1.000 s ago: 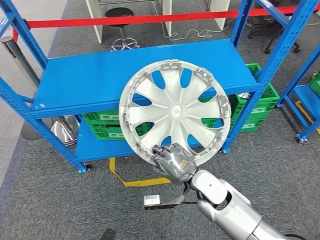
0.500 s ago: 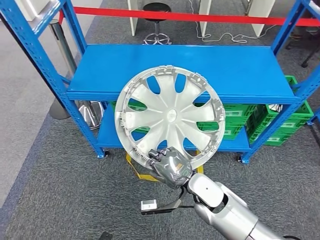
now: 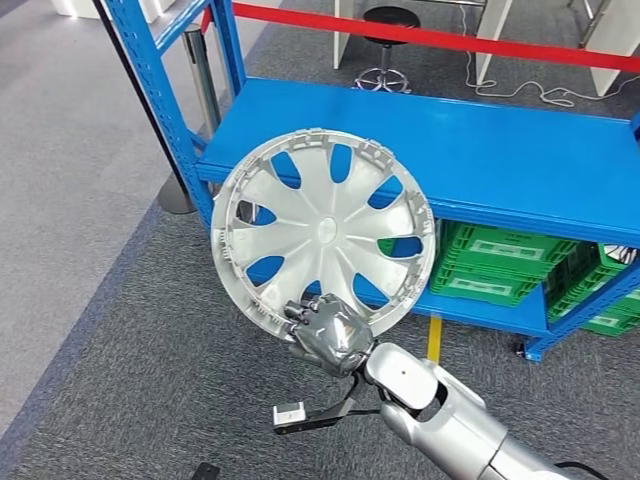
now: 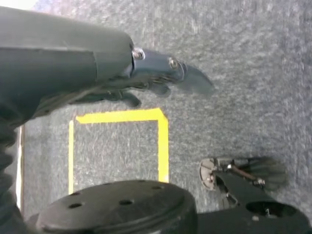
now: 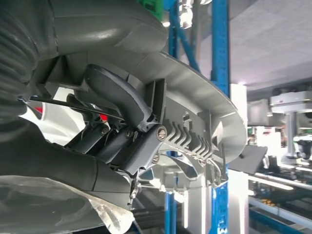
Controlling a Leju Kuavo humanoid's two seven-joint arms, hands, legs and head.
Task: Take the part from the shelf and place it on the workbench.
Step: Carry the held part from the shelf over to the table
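The part is a silver wheel cover (image 3: 324, 230) with several spokes, held up on edge in front of the blue shelf (image 3: 483, 150). My right hand (image 3: 332, 335) grips its lower rim, fingers curled over the edge. The right wrist view shows the same grip from behind: my right hand (image 5: 121, 112) clamps the ribbed back of the wheel cover (image 5: 206, 107). My left hand (image 4: 147, 73) hangs over grey carpet with its fingers stretched out and nothing in them.
Green crates (image 3: 490, 260) sit on the shelf's lower level. A blue upright (image 3: 162, 90) stands at the left, with a metal post (image 3: 204, 80) behind it. A red barrier tape (image 3: 453, 40) and a stool (image 3: 385, 40) lie beyond. Yellow tape (image 4: 162, 141) marks the carpet.
The whole view has swung left: the shelf has slid rightward in the picture and open carpet appears at the left. The wheel cover stays in my right hand.
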